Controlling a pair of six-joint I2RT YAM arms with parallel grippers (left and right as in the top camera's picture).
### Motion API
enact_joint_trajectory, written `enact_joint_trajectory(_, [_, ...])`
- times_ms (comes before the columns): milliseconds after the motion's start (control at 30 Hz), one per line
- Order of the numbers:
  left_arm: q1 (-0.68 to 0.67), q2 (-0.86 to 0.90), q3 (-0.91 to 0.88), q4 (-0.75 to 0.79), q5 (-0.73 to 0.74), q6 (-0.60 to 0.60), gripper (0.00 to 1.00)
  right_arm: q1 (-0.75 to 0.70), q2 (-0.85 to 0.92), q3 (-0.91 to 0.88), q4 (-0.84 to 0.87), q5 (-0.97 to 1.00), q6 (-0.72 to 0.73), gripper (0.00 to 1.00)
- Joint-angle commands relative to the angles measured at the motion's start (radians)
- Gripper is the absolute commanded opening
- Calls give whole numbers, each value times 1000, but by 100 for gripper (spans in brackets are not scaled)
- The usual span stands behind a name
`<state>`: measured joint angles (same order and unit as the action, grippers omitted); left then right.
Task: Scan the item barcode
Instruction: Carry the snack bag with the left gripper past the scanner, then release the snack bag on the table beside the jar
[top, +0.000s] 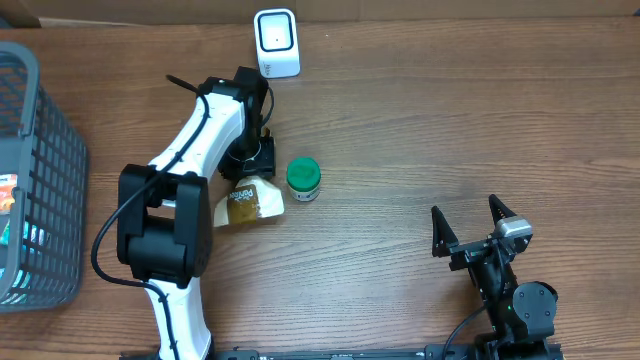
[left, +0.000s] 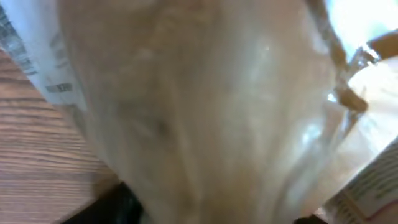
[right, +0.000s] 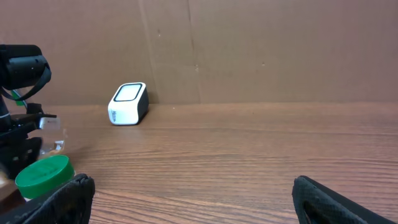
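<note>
The item is a beige pouch (top: 248, 203) with a clear window and a dark label, lying on the wooden table below the white scanner (top: 276, 42). My left gripper (top: 252, 165) points down onto the pouch's upper end. In the left wrist view the blurred pouch (left: 199, 112) fills nearly the whole frame, with only dark slivers of the fingers (left: 118, 208) showing at the bottom, so how the jaws stand is hidden. My right gripper (top: 468, 225) rests at the front right with its fingers wide apart and nothing between them. From its wrist camera the scanner (right: 128, 103) stands left of centre.
A green-lidded jar (top: 303, 178) stands just right of the pouch, also seen as the jar (right: 43, 176) at the left edge of the right wrist view. A grey wire basket (top: 40, 170) holding packaged goods occupies the left edge. A cardboard wall (right: 249, 43) backs the table.
</note>
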<state>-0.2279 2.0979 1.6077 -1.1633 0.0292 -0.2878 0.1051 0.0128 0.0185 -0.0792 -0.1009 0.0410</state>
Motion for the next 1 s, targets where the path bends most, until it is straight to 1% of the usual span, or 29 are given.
enact_joint_trajectory(0, [-10,10,-10,6,15,-8,72,-4,-10,-10,4,-5,4,100])
enact_joint_trajectory(33, [-10,10,-9,9,15,-8,75,-4,-10,-10,4,-5,4,100])
enact_joint_trajectory(133, [-5,9,13,0,15,-14,77,-3,-10,-10,5,-5,4,100])
enact_joint_trajectory(233, [3,2,70,-42,15,-27,76,-4,-10,-10,5,-5,4,100])
enact_joint_trajectory(333, [5,-6,164,-102,14,-27,75,-4,-10,-10,4,-5,4,100])
enact_joint_trajectory(500, [8,-29,395,-222,11,-27,75,-4,-10,-10,5,-5,4,100])
enact_joint_trajectory(633, [30,-52,639,-356,11,-27,74,-4,-10,-10,5,-5,4,100])
enact_joint_trajectory(833, [107,-79,968,-523,11,-26,73,-4,-10,-10,4,-5,4,100])
enact_joint_trajectory(900, [149,-108,1019,-526,24,0,72,-4,-10,-10,4,-5,4,100])
enact_joint_trajectory(967, [193,-153,1022,-526,15,-8,72,-4,-10,-10,4,-5,4,100])
